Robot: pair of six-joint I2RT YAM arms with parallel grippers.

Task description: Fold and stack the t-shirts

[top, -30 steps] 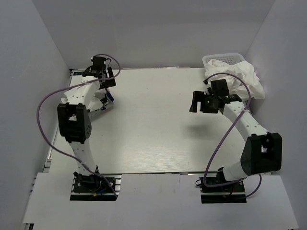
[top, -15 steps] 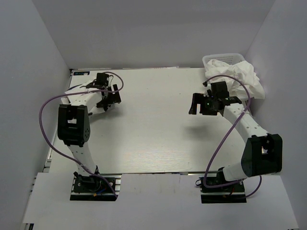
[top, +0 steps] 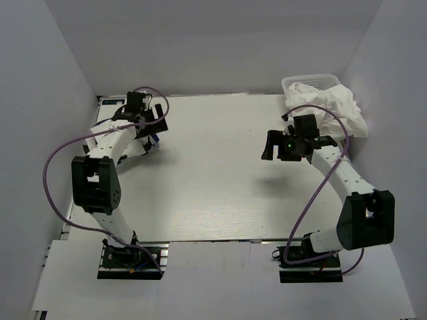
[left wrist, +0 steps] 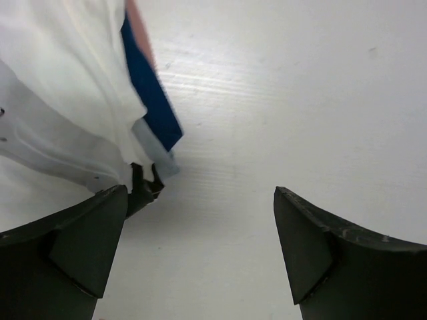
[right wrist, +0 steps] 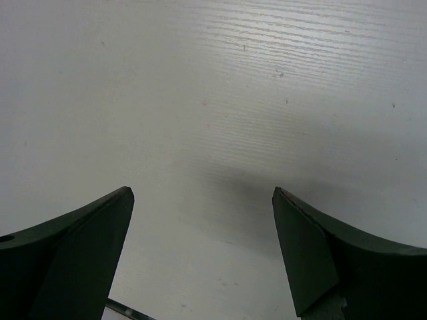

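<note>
A loose heap of white t-shirts (top: 331, 107) spills out of the white mesh basket (top: 301, 82) at the back right. At the left edge, white folded t-shirts (top: 137, 145) lie partly under my left arm, with a blue shirt's edge (top: 155, 138) showing. In the left wrist view the white cloth (left wrist: 60, 80) and blue shirt (left wrist: 152, 103) lie at the upper left. My left gripper (top: 158, 119) (left wrist: 200, 200) is open and empty, just right of that stack. My right gripper (top: 269, 145) (right wrist: 200, 200) is open and empty over bare table, left of the basket.
The white table (top: 213, 173) is walled in by grey panels on the left, back and right. Purple cables loop from both arms. The arm bases stand at the near edge.
My left gripper swung from the back left corner toward the stack, then drew back a little, and now hovers beside it. My right gripper has barely moved.
</note>
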